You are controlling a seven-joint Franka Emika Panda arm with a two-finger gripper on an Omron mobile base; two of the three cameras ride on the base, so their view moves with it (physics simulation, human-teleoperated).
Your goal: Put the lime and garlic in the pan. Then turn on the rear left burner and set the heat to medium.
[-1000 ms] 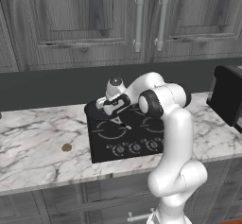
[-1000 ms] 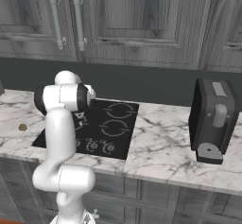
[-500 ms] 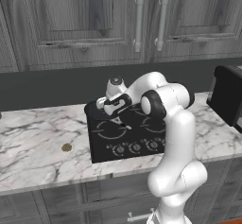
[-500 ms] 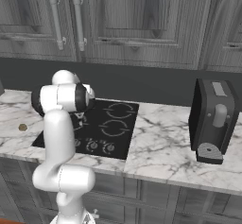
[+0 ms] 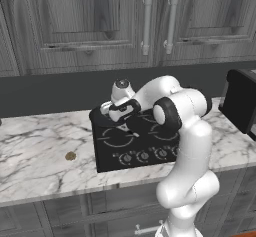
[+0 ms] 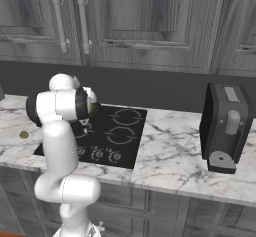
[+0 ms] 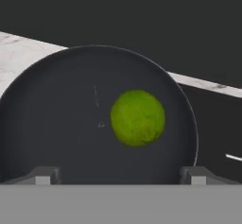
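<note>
The lime (image 7: pixel 137 117) lies loose inside the black pan (image 7: pixel 56 124), right of its middle. My gripper (image 7: pixel 119 176) hangs just above the pan, open, with its fingertips (image 7: pixel 43 176) spread wide and nothing between them. From the left base view the hand (image 5: pixel 121 108) hovers over the pan (image 5: pixel 100 117) at the cooktop's rear left corner, and the pan covers the rear left burner there. The garlic (image 5: pixel 70 156) sits alone on the marble counter left of the cooktop, also visible as a small garlic lump (image 6: pixel 23 135) in the right base view.
The black glass cooktop (image 5: pixel 142 140) has a row of small grey knobs (image 5: pixel 144 156) along its front edge. A dark coffee machine (image 6: pixel 226 126) stands on the counter to the right. Grey cabinets (image 5: pixel 145 21) hang above the dark backsplash.
The elbow has drifted slightly right and lower. The hand stays over the pan.
</note>
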